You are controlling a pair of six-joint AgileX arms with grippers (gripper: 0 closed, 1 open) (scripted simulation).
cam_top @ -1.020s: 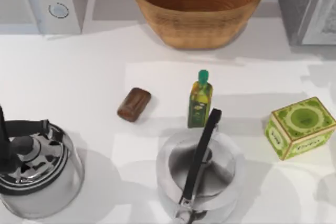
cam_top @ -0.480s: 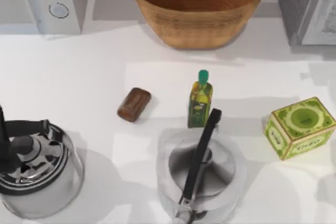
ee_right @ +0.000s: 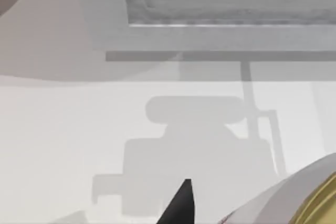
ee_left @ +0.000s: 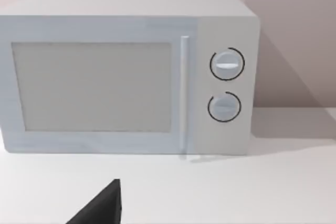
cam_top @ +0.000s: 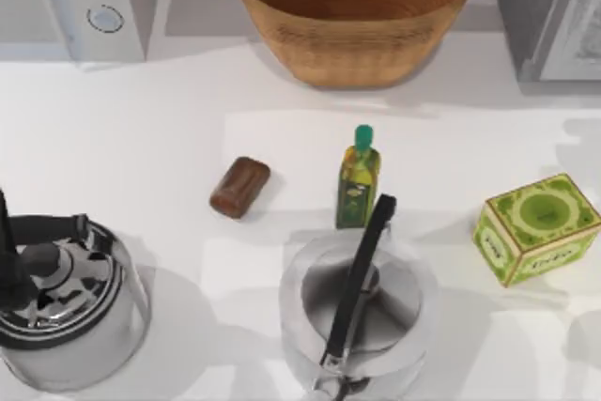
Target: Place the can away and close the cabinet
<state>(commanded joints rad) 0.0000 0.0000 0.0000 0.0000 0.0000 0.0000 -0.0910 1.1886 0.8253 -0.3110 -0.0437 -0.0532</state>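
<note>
The white bench (cam_top: 141, 129) carries a woven basket (cam_top: 354, 8) at 12 o'clock, a microwave (cam_top: 80, 2) at 11 o'clock and a grey cabinet (cam_top: 554, 11) at 1 o'clock. Near the centre a brown block (cam_top: 239, 187) lies, with an upright green-capped bottle (cam_top: 358, 178) just at its 3 o'clock side. A green box (cam_top: 536, 227) stands at 4 o'clock, one steel kettle (cam_top: 359, 316) at 6 o'clock and another kettle (cam_top: 66, 298) at 8 o'clock.

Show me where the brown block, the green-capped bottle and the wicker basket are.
brown block (cam_top: 239, 187), top view, middle of its side.
green-capped bottle (cam_top: 358, 189), top view, its label.
wicker basket (cam_top: 357, 39), top view, its outer front wall.
</note>
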